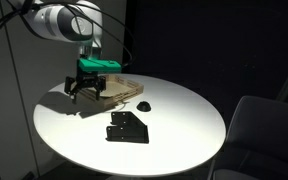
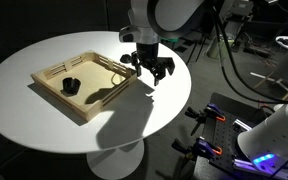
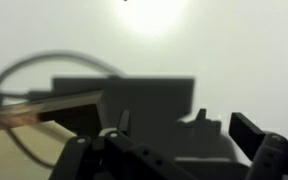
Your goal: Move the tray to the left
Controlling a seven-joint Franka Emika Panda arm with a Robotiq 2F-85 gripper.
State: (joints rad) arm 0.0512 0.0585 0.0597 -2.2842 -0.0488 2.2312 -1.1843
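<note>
A shallow wooden tray (image 2: 84, 100) lies on a round white table (image 2: 24, 60). It also shows in an exterior view (image 1: 122, 92) and as a blurred edge at the left of the wrist view (image 3: 14, 112). A small black object (image 2: 71, 86) sits inside the tray. My gripper (image 2: 150, 68) hangs just over the tray's corner, also seen in an exterior view (image 1: 84, 90). Its fingers are spread apart with nothing between them. In the wrist view the gripper (image 3: 184, 128) shows open and empty over dark shadow.
A flat black shape (image 1: 127, 128) lies on the table in front of the tray; I cannot tell whether it is an object or a shadow. A small dark item (image 1: 144, 104) sits beside the tray. A grey chair (image 1: 262, 125) stands by the table. Cables and equipment (image 2: 249, 130) are beside it.
</note>
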